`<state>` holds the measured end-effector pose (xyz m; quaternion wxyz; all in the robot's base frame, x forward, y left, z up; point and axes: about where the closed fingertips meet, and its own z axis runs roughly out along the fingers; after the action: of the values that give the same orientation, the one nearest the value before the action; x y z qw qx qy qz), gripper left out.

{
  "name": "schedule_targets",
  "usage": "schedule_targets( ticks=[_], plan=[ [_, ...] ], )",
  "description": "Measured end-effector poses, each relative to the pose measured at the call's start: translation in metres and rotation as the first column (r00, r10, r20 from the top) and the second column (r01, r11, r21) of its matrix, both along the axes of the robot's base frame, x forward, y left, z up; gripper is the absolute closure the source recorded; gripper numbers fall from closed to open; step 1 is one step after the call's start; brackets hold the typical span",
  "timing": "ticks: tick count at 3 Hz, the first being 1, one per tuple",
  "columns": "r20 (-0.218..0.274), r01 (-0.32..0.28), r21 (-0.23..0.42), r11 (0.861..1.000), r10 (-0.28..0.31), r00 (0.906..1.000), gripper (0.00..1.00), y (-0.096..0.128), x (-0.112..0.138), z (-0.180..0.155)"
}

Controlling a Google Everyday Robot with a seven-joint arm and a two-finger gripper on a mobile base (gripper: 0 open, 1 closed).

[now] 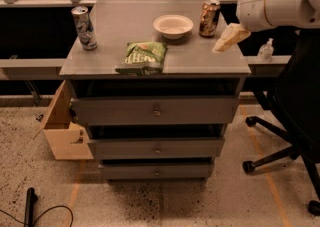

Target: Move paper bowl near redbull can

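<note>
At rear of grey tabletop [200, 57]: round white paper bowl [173, 25]
Left edge: slim silver-blue redbull can [84, 27]
Right edge: cream gripper [229, 38] above; open and empty

- You see a white paper bowl [173, 25] and a silver-and-blue redbull can [84, 27].
- Your cream gripper [229, 38] hangs over the grey cabinet's [120, 21] right side, beside a brown-and-gold patterned can [209, 18].
- The chip bag [142, 57] is green with pale print.

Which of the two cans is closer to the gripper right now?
The brown-and-gold can, back right beside the paper bowl; the gripper hangs just right of it. The silver-and-blue redbull can stands at the far left.
</note>
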<state>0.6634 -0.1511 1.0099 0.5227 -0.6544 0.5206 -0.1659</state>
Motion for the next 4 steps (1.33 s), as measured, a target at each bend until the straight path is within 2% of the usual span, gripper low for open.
schedule_targets(
  ticks=[1, 2, 3, 4],
  plan=[
    [-0.007, -0.002, -0.001, 1.0, 0.002, 1.0, 0.0, 0.001, -0.001, -0.001],
    [0.047, -0.037, 0.011, 0.999, 0.036, 0.9982, 0.0, 0.012, 0.015, 0.002],
    [0.162, -0.101, -0.016, 0.995, 0.103, 0.9815, 0.0, 0.029, 0.05, 0.003],
    [0.218, -0.117, -0.083, 0.99, 0.133, 0.9668, 0.15, 0.03, 0.083, -0.017]
  ],
)
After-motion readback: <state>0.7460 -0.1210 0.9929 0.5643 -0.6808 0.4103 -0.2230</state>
